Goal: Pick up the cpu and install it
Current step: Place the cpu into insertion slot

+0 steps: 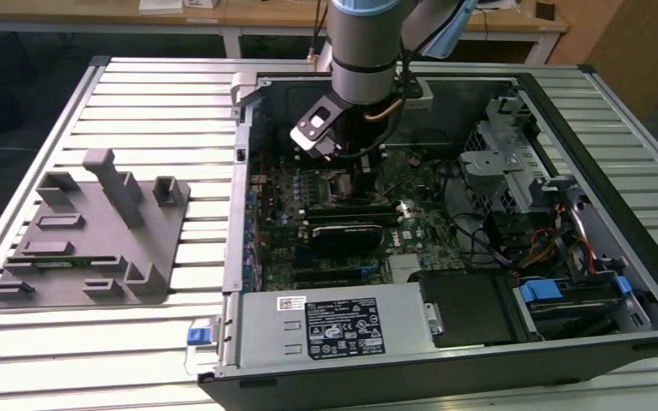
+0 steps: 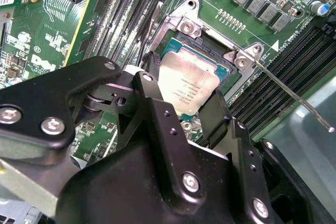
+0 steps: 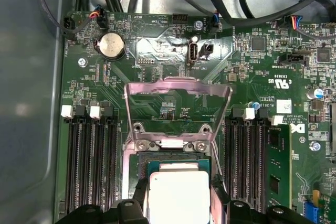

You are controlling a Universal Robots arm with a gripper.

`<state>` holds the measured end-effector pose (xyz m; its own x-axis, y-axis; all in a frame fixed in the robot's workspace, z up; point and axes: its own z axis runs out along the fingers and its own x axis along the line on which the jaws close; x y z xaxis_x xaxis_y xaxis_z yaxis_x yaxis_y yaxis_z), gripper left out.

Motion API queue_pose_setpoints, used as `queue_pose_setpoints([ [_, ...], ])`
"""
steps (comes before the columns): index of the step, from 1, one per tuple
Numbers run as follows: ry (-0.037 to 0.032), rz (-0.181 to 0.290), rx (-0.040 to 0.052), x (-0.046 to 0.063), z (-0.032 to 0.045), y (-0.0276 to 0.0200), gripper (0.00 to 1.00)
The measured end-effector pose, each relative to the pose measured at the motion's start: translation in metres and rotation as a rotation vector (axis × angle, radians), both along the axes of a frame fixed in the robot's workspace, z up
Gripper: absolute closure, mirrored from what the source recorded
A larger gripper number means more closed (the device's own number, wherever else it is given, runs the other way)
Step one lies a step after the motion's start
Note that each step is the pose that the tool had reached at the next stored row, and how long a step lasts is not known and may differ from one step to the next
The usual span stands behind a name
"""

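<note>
The end effector (image 2: 184,94) pinches the cpu (image 2: 186,85) by 2 edges over the open socket (image 3: 173,159) — the exterior view adds the grey tray (image 1: 78,244) beside the computer case (image 1: 444,342).

Soft, even room light — the slatted table (image 1: 134,94) looks bright, the computer case (image 1: 455,98) shadowed inside; glare washes the chip (image 3: 179,198).

The cpu (image 2: 188,88) is a small flat square chip with a pale silver-grey metal top, faint print on it, and a thin darker rim. It lies flat, top up, at the open square socket (image 2: 210,51); whether it is fully seated cannot be told. The gripper (image 2: 181,98) has its black fingers (image 2: 212,114) against two opposite edges.
</note>
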<state>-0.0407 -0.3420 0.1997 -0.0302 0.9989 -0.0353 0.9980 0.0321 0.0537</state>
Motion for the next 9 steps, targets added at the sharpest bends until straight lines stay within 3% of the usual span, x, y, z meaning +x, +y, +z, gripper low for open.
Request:
queue_pose_setpoints([
  [9, 0.0001, -0.007, 0.0041, -0.0003, -0.0023, 0.0018, 0.45],
])
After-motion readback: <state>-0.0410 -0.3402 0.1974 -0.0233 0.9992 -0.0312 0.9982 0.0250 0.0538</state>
